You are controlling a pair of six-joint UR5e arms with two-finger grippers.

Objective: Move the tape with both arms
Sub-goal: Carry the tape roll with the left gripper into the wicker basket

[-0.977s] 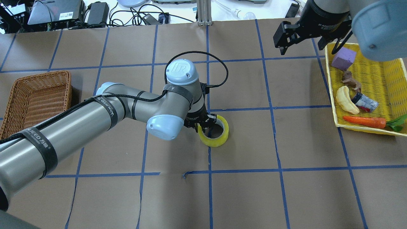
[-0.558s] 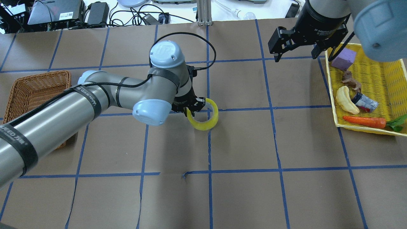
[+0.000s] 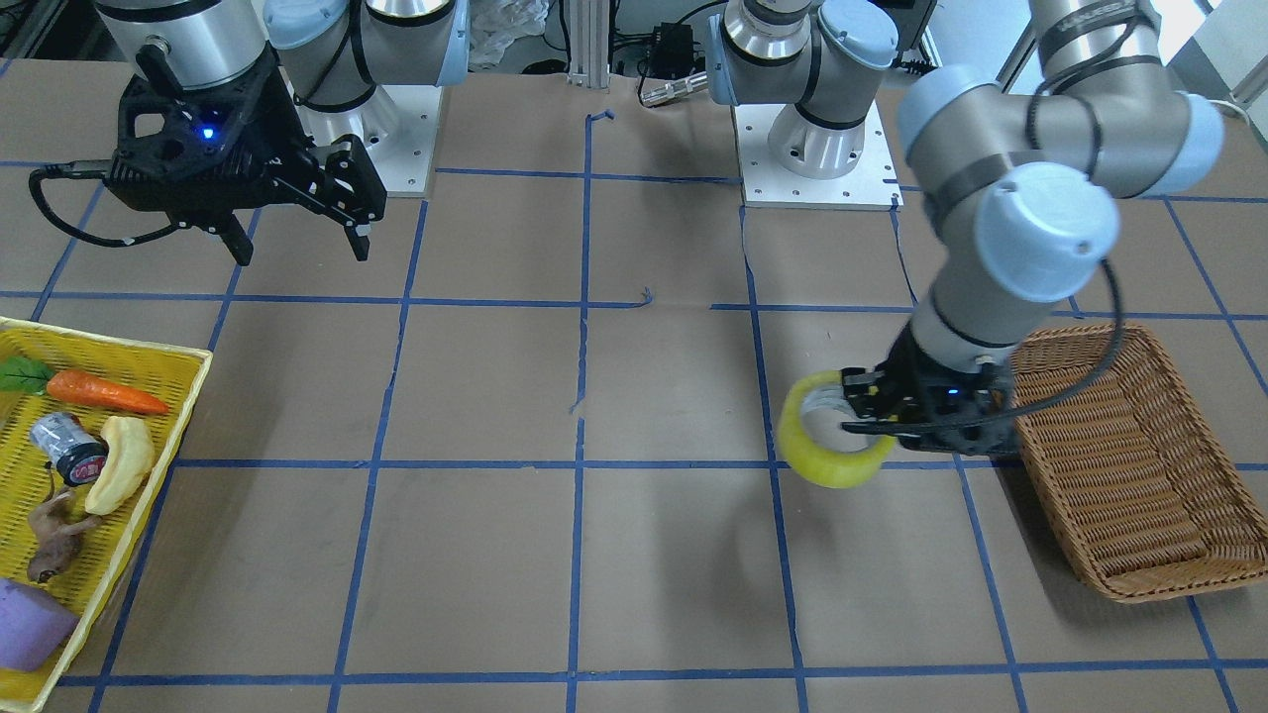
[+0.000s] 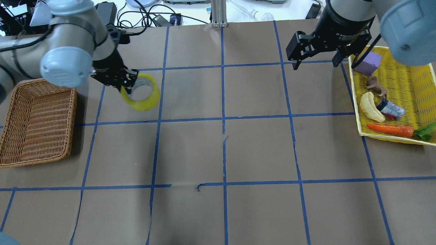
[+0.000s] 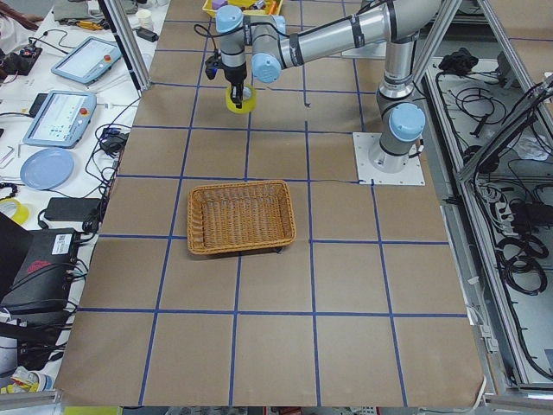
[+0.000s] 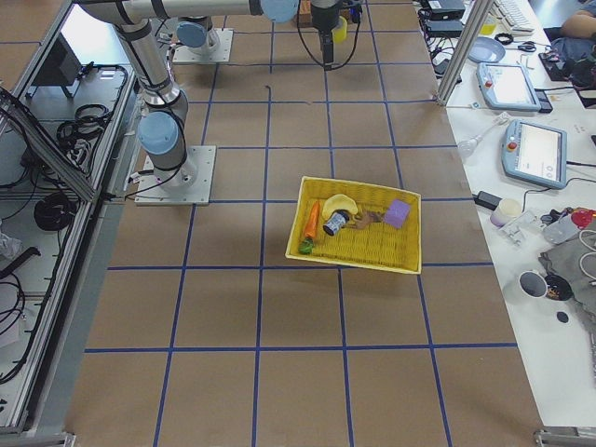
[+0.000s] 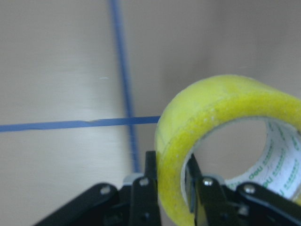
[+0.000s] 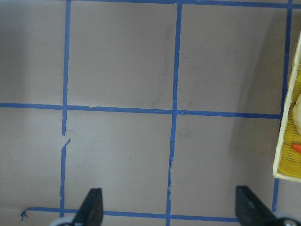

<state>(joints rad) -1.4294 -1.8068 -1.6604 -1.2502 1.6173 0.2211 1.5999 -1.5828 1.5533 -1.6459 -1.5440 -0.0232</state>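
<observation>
The yellow-green tape roll (image 4: pixel 143 105) hangs above the table, just right of the wicker basket (image 4: pixel 37 160). My left gripper (image 4: pixel 128 83) is shut on the roll's wall, one finger inside the ring and one outside. The left wrist view shows the roll (image 7: pixel 188 127) clamped between the fingers (image 7: pixel 141 190), its white printed core visible. From the front the roll (image 3: pixel 830 473) hangs beside the basket rim (image 3: pixel 1030 436), held by the left gripper (image 3: pixel 860 414). My right gripper (image 4: pixel 315 63) is open and empty, high over the far right near the yellow tray (image 4: pixel 354 95); it also shows from the front (image 3: pixel 302 248).
The yellow tray holds a purple block (image 4: pixel 369 64), a banana (image 4: pixel 371 107), a small can (image 4: pixel 391 109), a carrot (image 4: pixel 390 129) and a brown toy. The wicker basket stands at the left edge. Cables and electronics lie beyond the far table edge.
My left arm has lifted the tape off the table centre and carried it left and farther away, to beside the wicker basket. The right gripper has shifted slightly left.
</observation>
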